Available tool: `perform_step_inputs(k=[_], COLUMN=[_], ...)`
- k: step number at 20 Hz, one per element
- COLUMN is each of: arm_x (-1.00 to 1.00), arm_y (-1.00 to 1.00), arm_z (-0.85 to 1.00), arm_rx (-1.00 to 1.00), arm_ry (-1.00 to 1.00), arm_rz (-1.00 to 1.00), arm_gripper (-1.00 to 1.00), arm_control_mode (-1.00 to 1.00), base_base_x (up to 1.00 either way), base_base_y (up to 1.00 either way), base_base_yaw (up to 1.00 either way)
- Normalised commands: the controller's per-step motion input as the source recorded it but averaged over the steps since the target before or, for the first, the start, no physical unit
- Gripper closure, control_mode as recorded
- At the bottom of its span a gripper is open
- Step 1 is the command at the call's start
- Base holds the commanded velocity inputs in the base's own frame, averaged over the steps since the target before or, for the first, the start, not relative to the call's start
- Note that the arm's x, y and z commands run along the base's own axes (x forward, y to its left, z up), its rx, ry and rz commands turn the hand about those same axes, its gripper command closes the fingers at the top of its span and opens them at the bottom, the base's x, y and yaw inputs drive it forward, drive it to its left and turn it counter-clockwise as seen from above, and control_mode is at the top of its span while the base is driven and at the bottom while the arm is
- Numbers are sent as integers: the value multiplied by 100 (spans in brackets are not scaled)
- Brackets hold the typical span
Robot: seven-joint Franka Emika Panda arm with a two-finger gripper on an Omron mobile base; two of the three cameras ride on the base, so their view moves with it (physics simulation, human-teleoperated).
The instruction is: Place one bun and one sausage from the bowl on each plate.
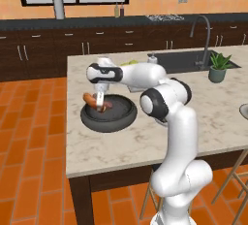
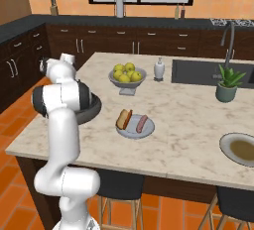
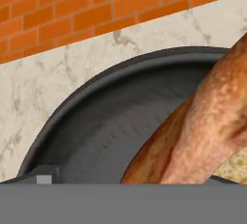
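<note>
**Gripper down in the dark bowl at the bun**

The oblong orange-brown bun (image 1: 88, 99) lies in the wide, shallow dark grey-black bowl (image 1: 114, 120), at its far-left side, with a short pinkish-red sausage (image 1: 106, 105) just beside it. The gripper (image 1: 100, 104) hangs straight down into the bowl, its pale fingers right at the bun's inner end; whether they touch or clasp it cannot be told, nor how wide the jaws stand. In the hand view the bun (image 3: 193, 131) looms close along the right, its crust mottled orange-brown with a lengthwise split, tilted up, its outer end reaching over the bowl's rim.

The bowl sits near the left edge of the pale marble island counter (image 1: 126, 146). Farther along, a small round pale grey plate (image 2: 130, 131) carries another bun (image 2: 124, 119) and another sausage (image 2: 142, 123) side by side. Behind it stands a pale grey pedestal bowl of yellow-green apples (image 2: 127, 77).
</note>
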Motion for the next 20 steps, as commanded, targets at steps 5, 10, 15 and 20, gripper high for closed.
perform_step_inputs(k=[5, 10, 15, 20], arm_x=[10, -7, -8, -15], arm_y=[0, 7, 7, 0], arm_z=[0, -7, -18, -34], arm_rx=[0, -1, -4, 0], arm_ry=[-2, -4, -21, -26], arm_rz=[-8, -13, -23, -22], arm_gripper=[-100, -100, -100, -100], arm_control_mode=[-100, -100, -100, -100], base_base_x=[0, 0, 0, 0], base_base_y=[0, 0, 0, 0], base_base_yaw=[0, 0, 0, 0])
